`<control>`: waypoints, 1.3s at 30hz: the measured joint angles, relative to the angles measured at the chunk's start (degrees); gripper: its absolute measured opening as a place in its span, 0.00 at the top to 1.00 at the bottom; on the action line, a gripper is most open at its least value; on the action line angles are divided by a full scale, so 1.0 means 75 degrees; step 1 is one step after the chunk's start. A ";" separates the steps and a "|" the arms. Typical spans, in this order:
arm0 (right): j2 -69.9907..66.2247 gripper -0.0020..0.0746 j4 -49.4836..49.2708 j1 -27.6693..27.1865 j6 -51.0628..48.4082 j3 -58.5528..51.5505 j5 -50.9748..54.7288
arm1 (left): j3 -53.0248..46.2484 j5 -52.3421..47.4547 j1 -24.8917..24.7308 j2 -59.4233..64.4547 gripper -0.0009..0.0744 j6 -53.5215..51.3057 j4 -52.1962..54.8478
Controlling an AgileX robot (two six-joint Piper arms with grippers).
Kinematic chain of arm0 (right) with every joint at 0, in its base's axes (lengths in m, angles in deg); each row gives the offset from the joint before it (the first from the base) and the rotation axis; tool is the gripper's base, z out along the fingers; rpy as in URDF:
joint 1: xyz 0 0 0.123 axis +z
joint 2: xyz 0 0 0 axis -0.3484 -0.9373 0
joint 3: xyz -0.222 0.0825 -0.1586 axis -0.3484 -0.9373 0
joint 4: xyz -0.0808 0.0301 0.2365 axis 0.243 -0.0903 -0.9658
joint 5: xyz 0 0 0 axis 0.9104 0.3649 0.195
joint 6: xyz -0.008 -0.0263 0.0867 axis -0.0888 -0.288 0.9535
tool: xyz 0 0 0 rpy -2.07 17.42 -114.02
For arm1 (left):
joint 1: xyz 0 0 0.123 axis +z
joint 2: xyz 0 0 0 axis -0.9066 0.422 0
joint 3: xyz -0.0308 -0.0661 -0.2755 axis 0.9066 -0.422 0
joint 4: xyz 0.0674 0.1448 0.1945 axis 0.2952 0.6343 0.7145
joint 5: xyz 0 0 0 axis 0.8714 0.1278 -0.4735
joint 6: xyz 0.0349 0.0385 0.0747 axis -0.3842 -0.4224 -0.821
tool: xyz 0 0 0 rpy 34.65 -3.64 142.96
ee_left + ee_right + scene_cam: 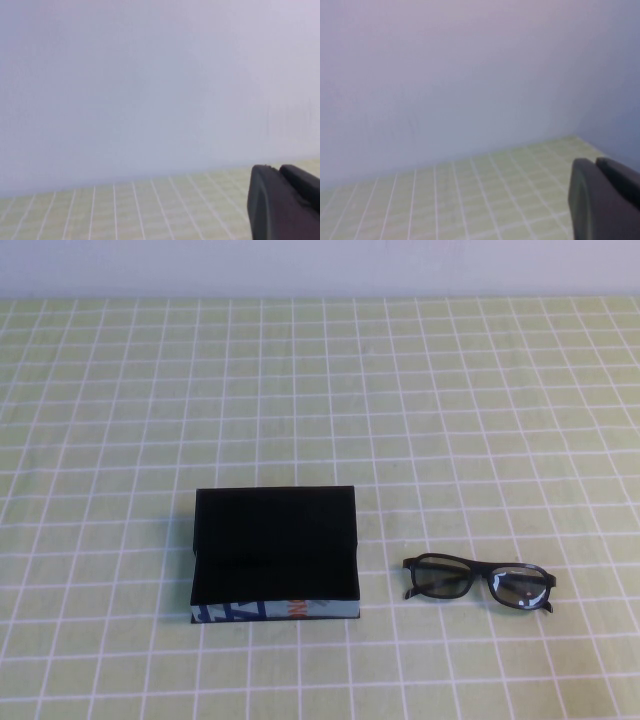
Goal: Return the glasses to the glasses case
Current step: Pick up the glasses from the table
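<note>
The glasses case (275,545) is a flat black box lying on the green checked tablecloth at centre left. Its light blue printed side edge (275,611) faces the near side. The black-framed glasses (478,582) lie on the cloth just right of the case, apart from it, arms folded, lenses facing the near side. Neither arm shows in the high view. My left gripper (277,169) shows only in the left wrist view, shut and empty, above bare cloth and facing the wall. My right gripper (594,161) shows only in the right wrist view, also shut and empty.
The green cloth with white grid lines (320,390) covers the whole table. A pale wall (320,265) runs along the far edge. Nothing else stands on the table.
</note>
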 joint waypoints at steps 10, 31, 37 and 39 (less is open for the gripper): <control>0.0000 1.00 -0.0255 0.0000 0.0000 0.0000 -0.1399 | 0.0000 0.0907 0.0000 0.0000 0.99 -0.0078 0.0029; -0.0391 1.00 0.0502 0.0000 0.2761 0.2873 -0.1813 | 0.2374 0.2024 0.0000 0.0297 0.99 0.0931 0.0016; -0.1838 1.00 0.0781 0.0000 0.2921 0.4896 0.0438 | 0.3586 0.0977 0.0000 0.1820 0.99 0.0931 0.0120; -0.2543 1.00 0.0946 0.0000 0.2921 0.5468 0.1497 | 0.3945 0.0332 0.0000 0.2450 0.99 0.0931 0.0120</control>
